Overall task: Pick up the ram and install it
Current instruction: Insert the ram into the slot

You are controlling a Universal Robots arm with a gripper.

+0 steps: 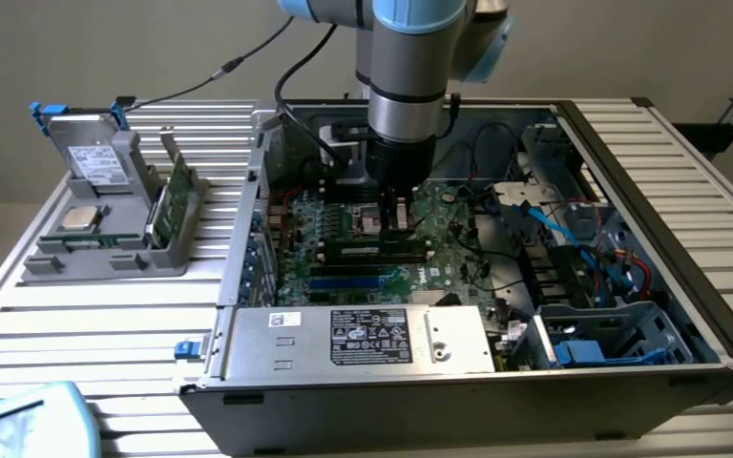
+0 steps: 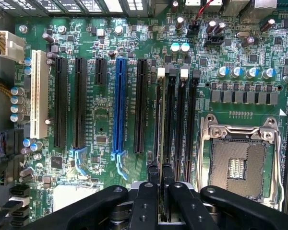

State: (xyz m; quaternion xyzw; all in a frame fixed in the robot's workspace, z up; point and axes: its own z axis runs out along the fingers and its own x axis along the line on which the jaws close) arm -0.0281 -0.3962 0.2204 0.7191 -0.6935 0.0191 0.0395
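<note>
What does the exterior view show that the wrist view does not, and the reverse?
Exterior view: the arm above the open computer case, the labelled power supply, and outside the case a grey holder with a drive and a silver chip.
Wrist view: the ram seen edge-on, clamped between the jaws, running along the black memory slots; also a white slot.
Both: the green motherboard and its blue slot.

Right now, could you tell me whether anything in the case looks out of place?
Nothing looks damaged or askew. The ram, held edge-on in the gripper, runs parallel to the black memory slots. The processor socket sits empty.
</note>
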